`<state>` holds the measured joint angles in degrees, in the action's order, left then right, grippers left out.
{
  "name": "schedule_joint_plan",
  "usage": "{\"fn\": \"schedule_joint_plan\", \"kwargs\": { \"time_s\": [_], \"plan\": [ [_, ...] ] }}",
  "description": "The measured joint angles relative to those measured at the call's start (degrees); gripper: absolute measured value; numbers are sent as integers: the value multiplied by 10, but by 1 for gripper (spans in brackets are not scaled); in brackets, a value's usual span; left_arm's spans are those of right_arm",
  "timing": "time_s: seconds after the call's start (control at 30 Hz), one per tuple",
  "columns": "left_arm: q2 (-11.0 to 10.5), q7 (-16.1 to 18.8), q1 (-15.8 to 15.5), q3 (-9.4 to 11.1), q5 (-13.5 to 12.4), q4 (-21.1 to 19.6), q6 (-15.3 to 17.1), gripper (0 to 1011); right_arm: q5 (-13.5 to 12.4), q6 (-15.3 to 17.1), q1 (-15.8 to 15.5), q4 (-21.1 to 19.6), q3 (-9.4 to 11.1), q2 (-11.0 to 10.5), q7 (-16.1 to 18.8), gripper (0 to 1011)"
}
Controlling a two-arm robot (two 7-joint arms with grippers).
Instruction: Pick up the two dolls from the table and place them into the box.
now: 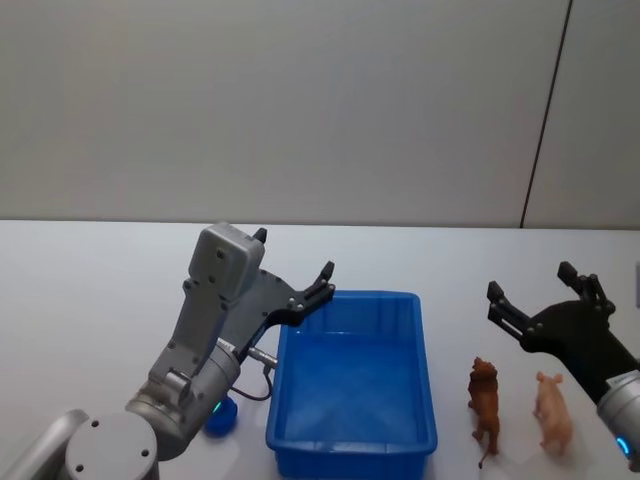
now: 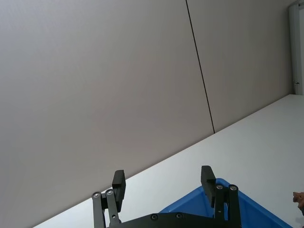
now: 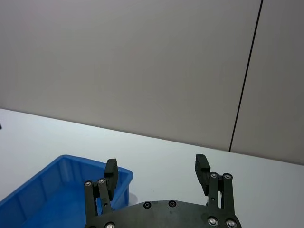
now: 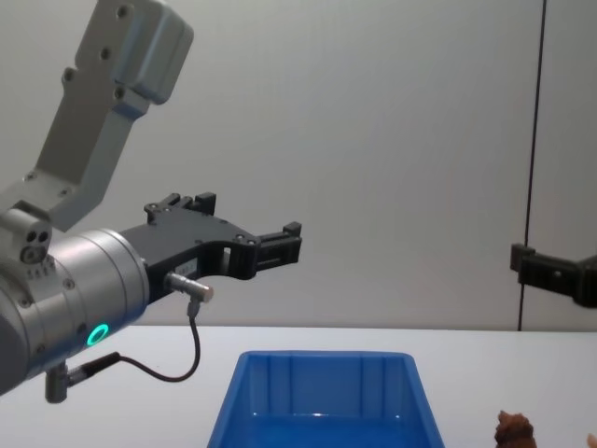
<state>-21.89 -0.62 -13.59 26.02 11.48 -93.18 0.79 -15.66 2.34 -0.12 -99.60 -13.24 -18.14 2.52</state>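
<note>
Nothing readable anywhere here, no labels, brand marks or numbers on the bin, the toys or the arms.

A bare lab-like test room: plain white table (image 1: 80, 300) against seamed grey wall panels (image 1: 300, 100).

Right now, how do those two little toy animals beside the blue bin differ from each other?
Colour: the brown doll is dark orange-brown; the pink doll is pale pink.
Shape: the brown doll is slimmer and lumpier; the pink doll is plumper and smoother.
Place: the brown doll sits nearer the box, the pink doll farther out.
Both rest on the table outside the box, untouched, with the right gripper near them, jaws open.
</note>
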Motion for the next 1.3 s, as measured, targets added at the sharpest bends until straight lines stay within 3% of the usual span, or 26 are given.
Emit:
{"fn": "schedule_joint_plan", "kwargs": {
  "time_s": [0.43, 1.3],
  "plan": [
    [0, 0, 0, 0, 0, 0, 0, 1001, 10, 25, 4, 29, -4, 16, -42, 1001],
    [0, 0, 0, 0, 0, 0, 0, 1001, 1, 119, -34, 48, -8, 36, -147, 1001]
  ]
}}
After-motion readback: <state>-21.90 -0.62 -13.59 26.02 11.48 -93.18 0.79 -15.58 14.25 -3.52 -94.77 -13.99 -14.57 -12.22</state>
